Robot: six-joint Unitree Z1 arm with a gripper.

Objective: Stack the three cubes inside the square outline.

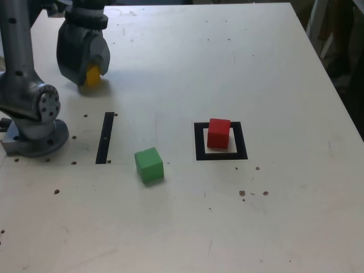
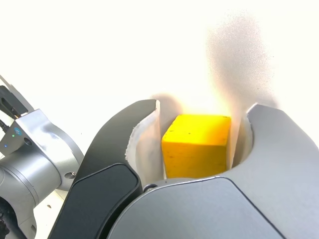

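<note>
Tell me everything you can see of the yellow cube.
The yellow cube is a small, solid-coloured block with straight edges and a matt look, a few tiny dark specks on its brightly lit upper face and a darker, orange-toned side. It sits between the jaws, near the white table in the exterior view's upper left, partly hidden by them there. The jaws flank it on both sides; whether they touch it, or whether it rests on the table, I cannot tell.
</note>
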